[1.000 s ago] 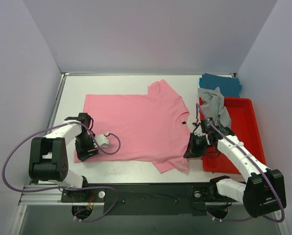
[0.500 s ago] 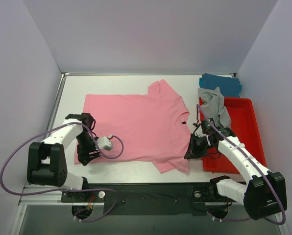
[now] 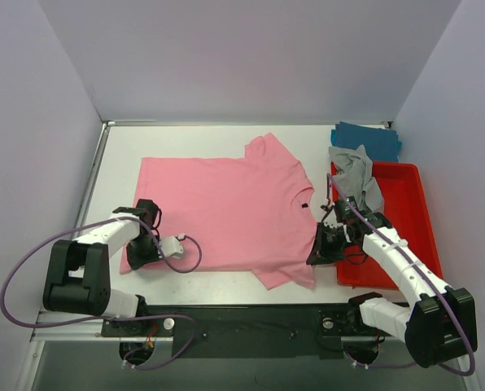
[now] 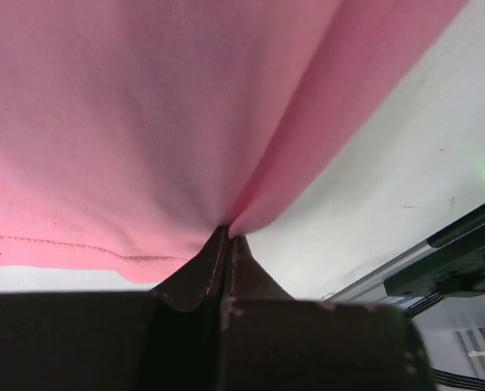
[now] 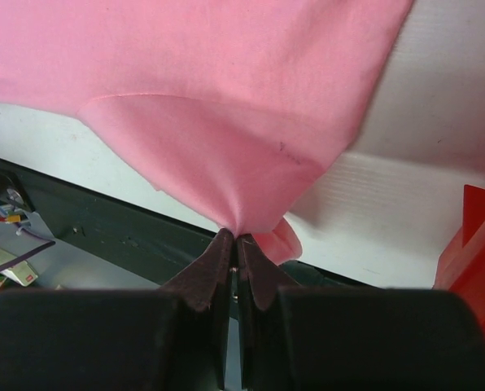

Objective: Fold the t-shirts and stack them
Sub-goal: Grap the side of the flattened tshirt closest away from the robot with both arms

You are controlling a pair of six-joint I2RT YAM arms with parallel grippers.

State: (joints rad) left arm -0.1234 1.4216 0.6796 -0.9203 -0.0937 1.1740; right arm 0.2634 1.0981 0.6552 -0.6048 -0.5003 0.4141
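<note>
A pink t-shirt [image 3: 226, 208] lies spread flat on the white table [image 3: 226, 281], collar to the right. My left gripper [image 3: 139, 251] is shut on its near-left hem corner; the left wrist view shows pink cloth [image 4: 145, 122] pinched at the tips [image 4: 227, 235]. My right gripper [image 3: 317, 251] is shut on the shirt's near-right edge by the sleeve, where the pink fabric [image 5: 226, 98] bunches into the closed tips [image 5: 236, 237]. A grey t-shirt [image 3: 355, 175] hangs crumpled over the bin's far rim. A teal-blue t-shirt [image 3: 368, 138] lies folded at the far right.
A red plastic bin [image 3: 405, 236] stands at the right, close beside my right arm. White walls close in the table on the left, back and right. A black rail [image 3: 242, 322] runs along the near edge.
My left gripper slid a little toward the near-left corner of the pink shirt and shut on the hem. The right gripper stayed shut on the shirt's near-right edge.
</note>
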